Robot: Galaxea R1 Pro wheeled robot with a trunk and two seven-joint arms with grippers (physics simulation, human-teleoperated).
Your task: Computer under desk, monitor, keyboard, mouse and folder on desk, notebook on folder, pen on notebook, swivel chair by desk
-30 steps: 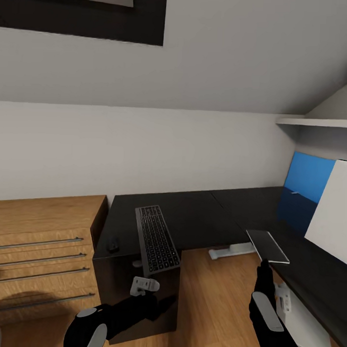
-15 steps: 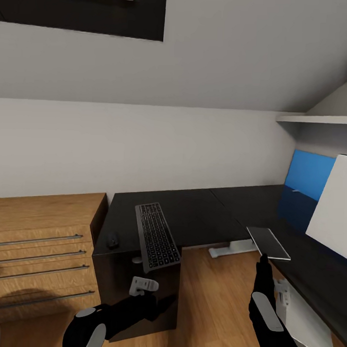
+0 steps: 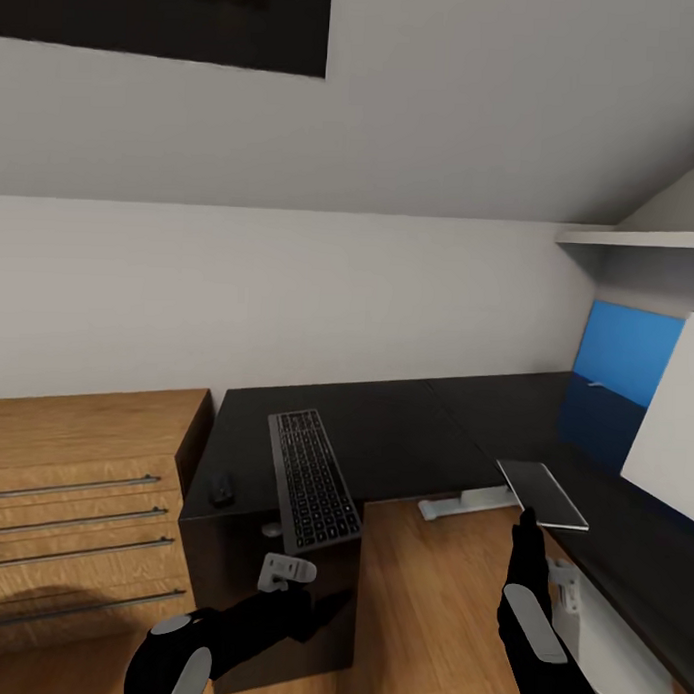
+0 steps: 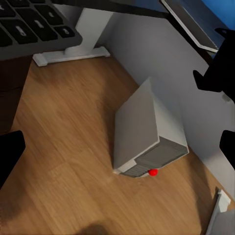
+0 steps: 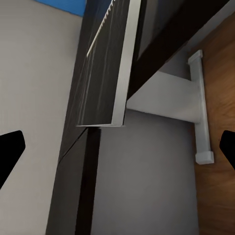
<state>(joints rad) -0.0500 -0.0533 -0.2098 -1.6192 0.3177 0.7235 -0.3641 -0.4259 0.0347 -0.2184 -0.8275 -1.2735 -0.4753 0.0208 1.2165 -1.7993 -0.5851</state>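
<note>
Black glossy desk (image 3: 404, 429) carries keyboard (image 3: 312, 479) and mouse (image 3: 222, 490), lying apart. Notebook (image 3: 542, 494) sits at the desk edge, right gripper (image 3: 527, 523) just beneath it, jaws spread. Left gripper (image 3: 284, 570) jaws spread. Computer (image 4: 147, 134) on wood floor (image 4: 63, 147)

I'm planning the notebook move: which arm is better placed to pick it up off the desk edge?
Right, probably. The right gripper sits just below the notebook, which overhangs the desk edge. The left gripper hangs lower, near the keyboard, with the open floor between it and the notebook.
</note>
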